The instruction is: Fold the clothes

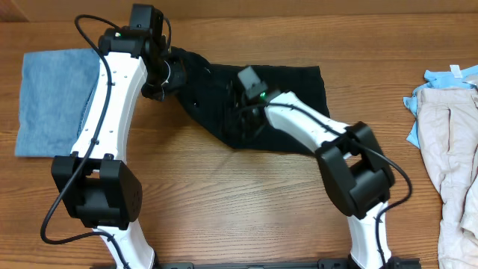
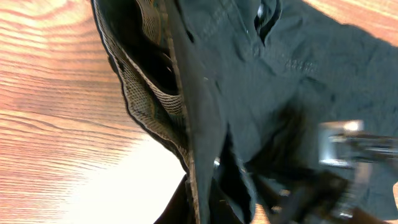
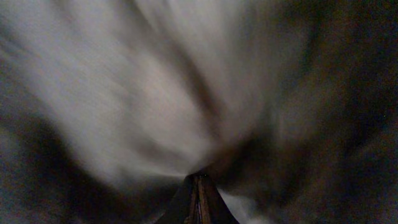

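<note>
Blurred cloth (image 3: 155,93) swamps the right wrist view; overhead, the beige garment (image 1: 455,149) runs off-frame at 3 o'clock.

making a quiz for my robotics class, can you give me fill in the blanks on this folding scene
1. The garment in the middle is ___ in colour.
2. The blue cloth lies on the ___ side of the table.
3. The beige piece lies on the ___ side.
Missing words: black; left; right.
</note>
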{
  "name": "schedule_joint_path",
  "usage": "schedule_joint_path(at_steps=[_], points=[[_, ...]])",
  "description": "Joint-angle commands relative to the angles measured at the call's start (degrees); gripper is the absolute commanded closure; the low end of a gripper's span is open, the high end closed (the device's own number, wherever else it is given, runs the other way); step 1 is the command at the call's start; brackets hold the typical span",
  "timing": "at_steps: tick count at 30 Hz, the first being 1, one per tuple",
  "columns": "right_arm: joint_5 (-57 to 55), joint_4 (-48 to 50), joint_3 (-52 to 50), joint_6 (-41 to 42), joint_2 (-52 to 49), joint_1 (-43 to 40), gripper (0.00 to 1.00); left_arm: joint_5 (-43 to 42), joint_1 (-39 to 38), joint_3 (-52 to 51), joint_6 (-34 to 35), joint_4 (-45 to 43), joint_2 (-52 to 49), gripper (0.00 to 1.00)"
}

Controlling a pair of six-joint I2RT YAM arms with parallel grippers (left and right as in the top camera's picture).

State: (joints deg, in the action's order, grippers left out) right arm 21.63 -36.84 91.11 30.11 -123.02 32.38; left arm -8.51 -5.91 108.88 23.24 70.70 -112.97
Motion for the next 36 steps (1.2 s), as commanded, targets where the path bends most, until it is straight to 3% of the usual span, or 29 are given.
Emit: schedule_joint_path(at_steps=[1,8,10,21,32,36], points=[[-0.13,3.3,5.27,-0.68,5.11,-4.63,0.96,1.27,-0.07,2.49,-2.51,0.96,0.33,0.95],[0.13,7.5,4.74,0.31,-7.93,-0.2,0.96,1.49,-0.9,2.51,-4.31,1.38,0.35,0.94],[0.11,6.99,4.74,4.22,-11.1,1.6,0.96,1.51,-1.25,2.54,-6.45,0.98,0.35,0.96],[4.5,6.47,18.34,-0.33,-7.58,-6.1,0.96,4.28,-1.27,2.71,-12.98,4.09,0.39,0.96],[-4.48,12.22,17.57,-0.37,-18.82,1.31,0.96,4.76,-1.27,2.71,-14.32,6.01,0.39,0.96],[0.83,15.28,19.93,-3.61,-17.42,0.55,0.96,11.65,-1.86,2.73,-14.03,5.44,3.61,0.96]])
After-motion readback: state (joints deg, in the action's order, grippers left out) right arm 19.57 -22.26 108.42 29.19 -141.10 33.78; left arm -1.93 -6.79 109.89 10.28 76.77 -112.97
